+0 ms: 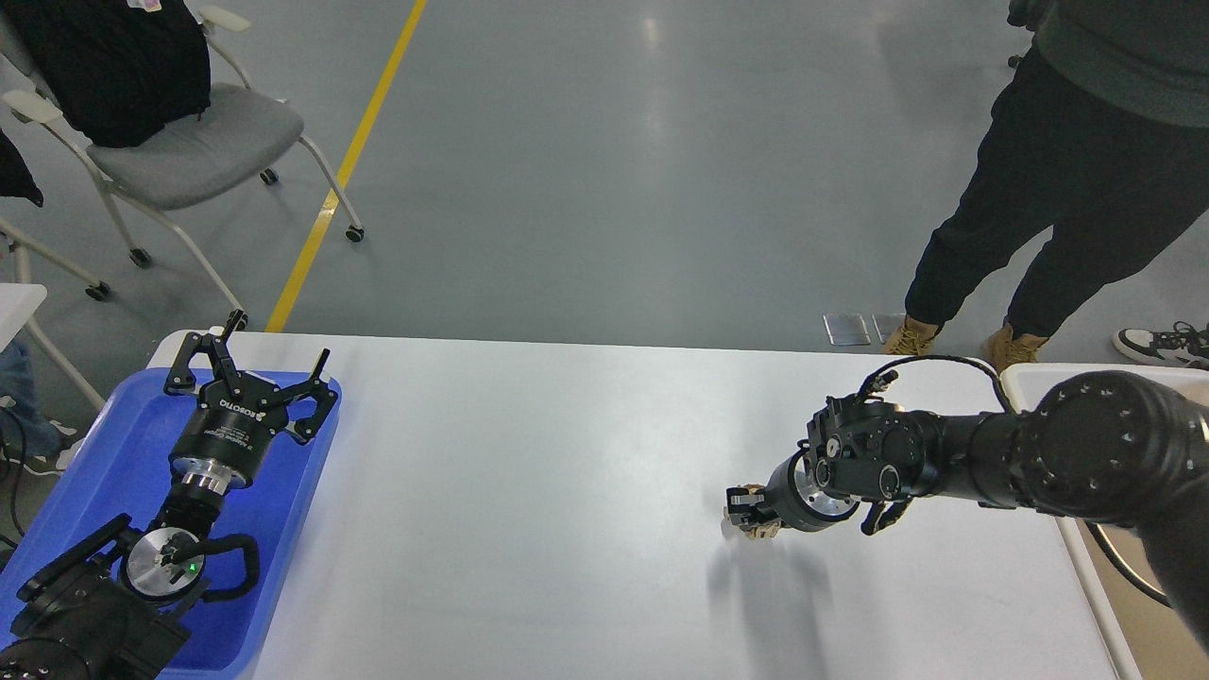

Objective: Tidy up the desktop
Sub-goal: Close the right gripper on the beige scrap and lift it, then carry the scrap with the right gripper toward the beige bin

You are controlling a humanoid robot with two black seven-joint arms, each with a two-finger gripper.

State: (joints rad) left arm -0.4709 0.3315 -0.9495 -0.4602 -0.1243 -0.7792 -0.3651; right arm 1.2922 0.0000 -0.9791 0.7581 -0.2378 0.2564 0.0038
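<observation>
The desktop [529, 491] is a wide white tabletop with rounded corners. My right gripper [746, 510] reaches in from the right and is shut on a small crumpled tan paper ball [758, 530], down at the tabletop; most of the ball is hidden by the fingers. My left gripper [247, 364] is open and empty, hovering over the far end of the blue tray [85, 482] at the table's left side.
A cream bin with a white rim [1096, 586] stands at the table's right edge. A person in dark trousers [1058, 189] stands beyond the far right corner. A grey wheeled chair [189, 142] is on the floor at far left.
</observation>
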